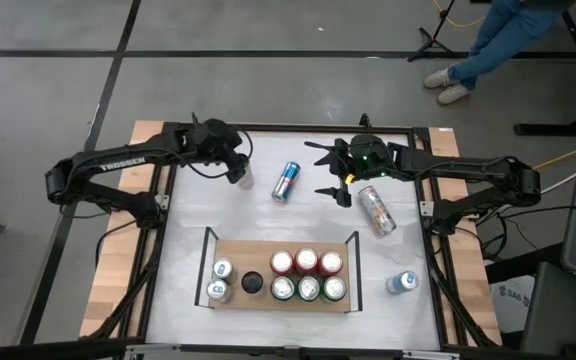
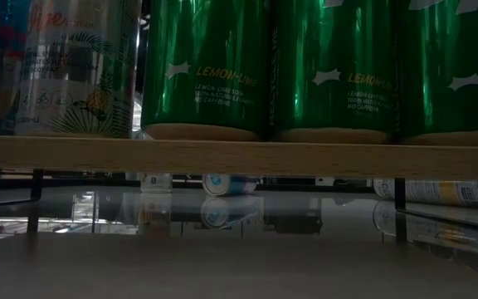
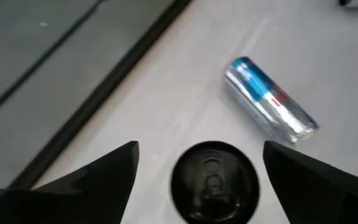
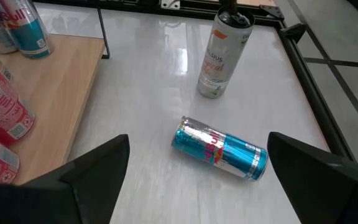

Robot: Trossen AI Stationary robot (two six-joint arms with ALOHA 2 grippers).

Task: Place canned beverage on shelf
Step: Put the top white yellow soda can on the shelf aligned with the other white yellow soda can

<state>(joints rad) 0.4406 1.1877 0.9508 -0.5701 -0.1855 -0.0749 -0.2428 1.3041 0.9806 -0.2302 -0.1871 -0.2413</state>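
Shelf [image 1: 268, 250]: a light wooden board with black rails at its short ends, set near the front edge of the white surface [image 1: 268, 215], roughly midway along it.
Cans on the shelf: three green cans [image 1: 309, 289] are lined along the shelf's front edge toward its right end, with three red cans [image 1: 306, 262] in a row just behind them; a dark-topped can [image 1: 252, 283] stands near the middle, and two silver-blue cans [image 1: 220, 281] stand at the left end.
Front right of the surface: one blue-topped can [image 1: 401, 283] stands upright off the shelf, beside its right rail.
Right side of the surface: a pale silver can [image 1: 376, 210] lies on its side behind the shelf's right end.
Middle of the surface: a blue and silver can [image 1: 286, 181] lies on its side, between the two arms.
Right gripper [image 1: 336, 172]: held high toward the far edge, right of the lying blue can and pointed at it; the jaws are spread wide and nothing is held.
Left gripper [image 1: 240, 176]: held toward the far left of the surface over an upright pale can [image 3: 214, 182]; the jaws are spread, one on each side of the can's dark top, and contact cannot be told.
Beyond the surface: a person's legs in jeans [image 1: 493, 40] are seen on the grey floor.
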